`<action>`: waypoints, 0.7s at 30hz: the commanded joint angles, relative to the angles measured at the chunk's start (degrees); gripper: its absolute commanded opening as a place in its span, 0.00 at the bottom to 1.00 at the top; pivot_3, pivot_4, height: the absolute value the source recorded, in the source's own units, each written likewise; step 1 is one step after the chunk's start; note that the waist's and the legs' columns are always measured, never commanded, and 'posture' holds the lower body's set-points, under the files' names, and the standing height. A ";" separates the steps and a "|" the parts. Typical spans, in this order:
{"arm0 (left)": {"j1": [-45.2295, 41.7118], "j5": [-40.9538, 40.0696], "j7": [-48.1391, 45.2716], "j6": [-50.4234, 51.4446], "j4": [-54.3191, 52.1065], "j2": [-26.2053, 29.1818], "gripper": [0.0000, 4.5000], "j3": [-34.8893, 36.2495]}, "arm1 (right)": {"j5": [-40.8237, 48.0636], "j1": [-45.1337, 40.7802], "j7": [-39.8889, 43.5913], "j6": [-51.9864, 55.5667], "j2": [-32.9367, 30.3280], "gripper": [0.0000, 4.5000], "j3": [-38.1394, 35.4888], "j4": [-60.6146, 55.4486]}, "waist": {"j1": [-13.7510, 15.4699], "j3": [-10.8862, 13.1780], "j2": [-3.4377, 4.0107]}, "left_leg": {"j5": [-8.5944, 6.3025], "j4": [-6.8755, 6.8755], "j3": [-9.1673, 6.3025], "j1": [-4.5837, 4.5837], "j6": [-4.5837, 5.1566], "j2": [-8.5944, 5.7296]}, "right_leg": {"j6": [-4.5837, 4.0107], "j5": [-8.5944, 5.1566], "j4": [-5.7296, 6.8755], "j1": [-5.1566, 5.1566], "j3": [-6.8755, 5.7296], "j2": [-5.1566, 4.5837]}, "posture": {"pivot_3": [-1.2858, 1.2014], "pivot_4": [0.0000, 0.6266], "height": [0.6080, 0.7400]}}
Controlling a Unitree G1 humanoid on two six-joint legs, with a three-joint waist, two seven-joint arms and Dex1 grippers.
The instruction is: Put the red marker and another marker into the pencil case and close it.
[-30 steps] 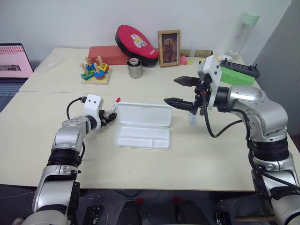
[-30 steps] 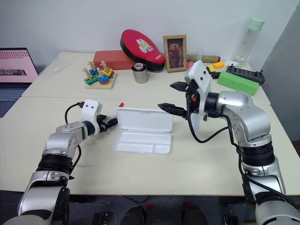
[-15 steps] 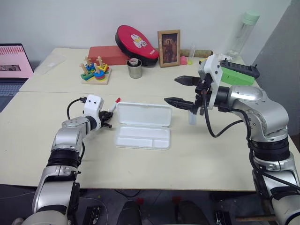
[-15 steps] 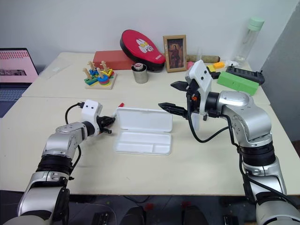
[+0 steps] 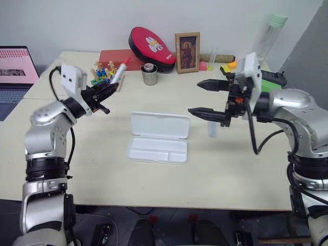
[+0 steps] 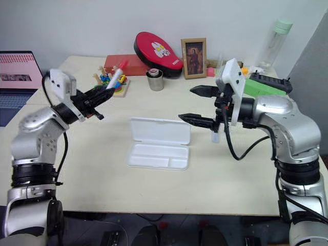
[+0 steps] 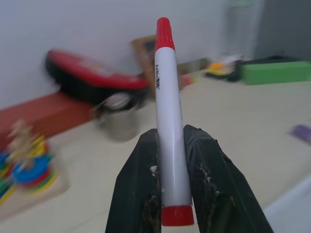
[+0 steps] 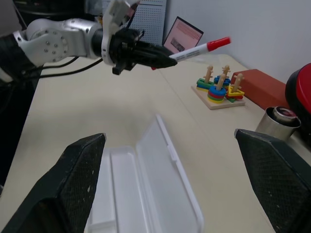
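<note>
Left hand (image 5: 105,93) clamps red marker (image 7: 167,121) near tail — may pivot, miss pencil case (image 5: 158,139); right hand (image 5: 205,98) spread, empty.

The light is bright, even and soft, with only faint shadows on the tabletop (image 5: 92,154). In the left wrist view the red marker (image 7: 168,121) is sharp, while everything behind it is blurred. The other views are clear, without glare.
</note>
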 commanded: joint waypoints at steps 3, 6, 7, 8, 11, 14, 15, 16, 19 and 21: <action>1.32 3.02 -16.60 1.34 -7.79 5.20 0.10 -14.03 | 3.92 4.02 2.44 1.30 -4.36 1.00 -1.08 -5.85 | -0.25 0.05 0.09 | 0.01 0.01 0.00 0.05 0.01 0.01 | 0.00 -0.01 0.03 0.00 0.02 0.02 | 0.52 0.24 1.00; -0.04 10.54 -20.92 -5.53 -3.18 5.83 0.10 -21.24 | 4.08 6.08 0.61 2.06 -4.68 1.00 -1.32 -7.83 | -0.68 0.07 0.10 | 0.01 0.04 0.02 0.03 0.02 0.04 | 0.02 -0.01 0.05 -0.06 0.05 0.05 | 0.52 0.24 1.00; -0.60 12.72 -21.22 -8.07 -1.31 5.64 0.10 -22.75 | 3.96 6.72 0.23 2.23 -4.90 1.00 -1.33 -8.34 | -0.70 0.06 0.11 | 0.01 0.05 0.01 0.02 0.03 0.08 | 0.02 -0.01 0.04 -0.06 0.06 0.08 | 0.52 0.24 1.00; -1.08 14.11 -21.59 -9.89 0.10 5.48 0.10 -23.67 | 3.91 7.18 -0.16 2.34 -5.19 1.00 -1.19 -8.71 | -0.30 0.06 0.10 | 0.01 0.04 0.01 0.04 0.03 0.08 | 0.00 -0.03 0.03 -0.04 0.06 0.09 | 0.52 0.24 1.00; -3.53 17.44 -24.08 -14.00 4.35 4.14 0.10 -26.81 | 3.14 9.93 -1.82 2.69 -6.18 1.00 -0.34 -10.28 | 0.00 0.06 0.09 | 0.01 0.05 0.01 -0.05 0.03 0.06 | -0.01 -0.03 -0.01 -0.07 0.06 0.08 | 0.52 0.24 1.00; -4.95 19.95 -24.22 -16.92 7.43 3.26 0.10 -27.86 | 3.17 11.17 -2.91 2.76 -6.51 1.00 0.00 -11.03 | 0.00 0.06 0.09 | 0.01 0.06 0.00 -0.08 0.03 0.06 | -0.02 -0.03 -0.02 -0.07 0.04 0.08 | 0.52 0.24 1.00; -5.67 21.46 -23.75 -18.24 9.11 2.88 0.10 -28.55 | 3.08 11.69 -3.39 2.83 -6.54 1.00 0.12 -11.27 | 0.00 0.06 0.09 | 0.01 0.05 0.01 -0.08 0.03 0.06 | -0.03 -0.03 -0.02 -0.09 0.06 0.08 | 0.52 0.24 1.00; -6.26 22.74 -23.38 -19.50 10.58 2.49 0.10 -29.06 | 3.05 12.07 -3.83 2.90 -6.54 1.00 0.23 -11.50 | -0.03 0.06 0.09 | 0.01 0.05 0.00 -0.06 0.03 0.06 | -0.04 -0.04 0.00 -0.09 0.05 0.08 | 0.52 0.24 1.00; -7.32 24.18 -23.19 -21.01 12.93 1.25 0.10 -29.31 | 3.25 12.60 -5.03 3.04 -6.43 1.00 0.46 -12.02 | -0.12 0.06 0.09 | 0.01 0.05 -0.01 -0.05 0.04 0.06 | -0.04 -0.05 0.01 -0.08 0.05 0.09 | 0.52 0.24 1.00; -7.66 24.60 -23.36 -21.35 13.65 0.67 0.10 -29.07 | 3.51 12.75 -5.51 3.09 -6.45 1.00 0.51 -12.19 | -0.15 0.06 0.09 | 0.01 0.05 0.00 -0.06 0.04 0.06 | -0.04 -0.05 0.01 -0.08 0.05 0.08 | 0.52 0.24 1.00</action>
